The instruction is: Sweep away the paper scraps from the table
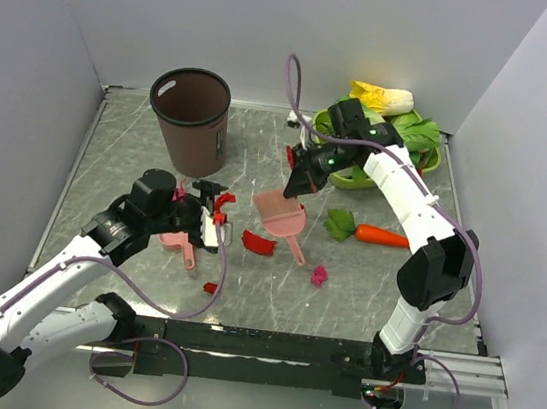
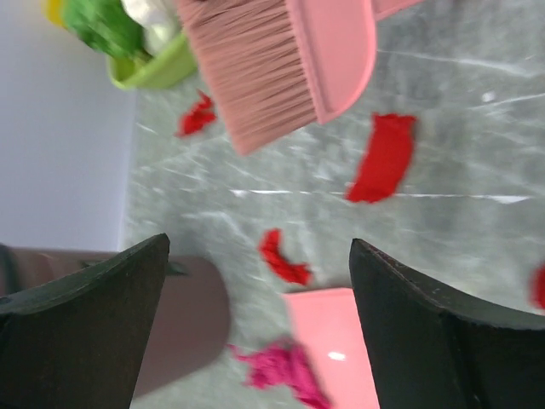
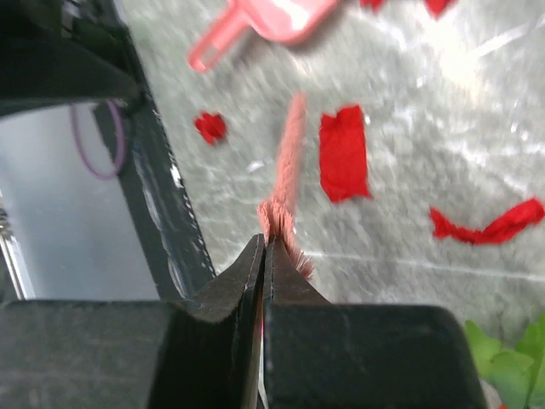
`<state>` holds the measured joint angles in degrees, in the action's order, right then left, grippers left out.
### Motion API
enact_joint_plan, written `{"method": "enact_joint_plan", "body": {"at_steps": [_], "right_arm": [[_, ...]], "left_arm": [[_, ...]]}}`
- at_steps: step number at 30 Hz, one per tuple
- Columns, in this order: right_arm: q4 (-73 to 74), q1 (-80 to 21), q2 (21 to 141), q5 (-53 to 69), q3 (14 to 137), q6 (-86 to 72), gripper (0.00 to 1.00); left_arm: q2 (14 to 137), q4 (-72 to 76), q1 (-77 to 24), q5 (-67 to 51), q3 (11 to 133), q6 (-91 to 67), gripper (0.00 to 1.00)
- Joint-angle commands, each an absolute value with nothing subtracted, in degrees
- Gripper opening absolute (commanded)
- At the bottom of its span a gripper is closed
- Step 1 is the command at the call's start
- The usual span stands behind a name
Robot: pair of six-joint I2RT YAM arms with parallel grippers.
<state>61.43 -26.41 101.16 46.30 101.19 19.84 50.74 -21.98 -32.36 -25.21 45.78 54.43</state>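
Observation:
Small red and magenta paper scraps lie about the grey marble table (image 1: 123,276): a big red one (image 1: 258,243), a magenta one (image 1: 320,274) and a small red one (image 1: 210,287). My right gripper (image 1: 299,183) is shut on the bristle head of a pink brush (image 1: 280,210), held tilted over the table's middle; the right wrist view shows the jaws (image 3: 266,243) pinching the bristles, with red scraps (image 3: 343,153) beyond. My left gripper (image 1: 214,215) is open over a pink dustpan (image 1: 178,242). In the left wrist view the dustpan (image 2: 332,341), a magenta scrap (image 2: 281,371) and a red scrap (image 2: 285,260) lie below the gap.
A brown bin (image 1: 189,118) stands at the back left. A green bowl (image 1: 352,180) of vegetables sits at the back right. An orange carrot (image 1: 382,236) and a green leaf (image 1: 340,223) lie to the right of the brush. A black rail (image 1: 265,343) runs along the near edge.

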Motion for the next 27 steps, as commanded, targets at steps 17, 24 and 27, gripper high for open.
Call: {"method": "enact_joint_plan", "body": {"at_steps": [17,24,27], "right_arm": [[62.49,-21.89,101.95,71.98,104.15,8.0,0.0],[61.18,-21.45,102.39,72.86,103.45,6.51,0.0],[60.65,-21.45,102.74,72.25,102.83,5.8,0.0]], "left_arm": [[54.22,30.66,-36.3,-34.18,24.78,90.79,0.97],[57.13,28.49,-36.47,-38.84,26.71,91.06,0.99],[58.09,29.09,-36.47,-40.34,26.98,91.32,0.93]]}}
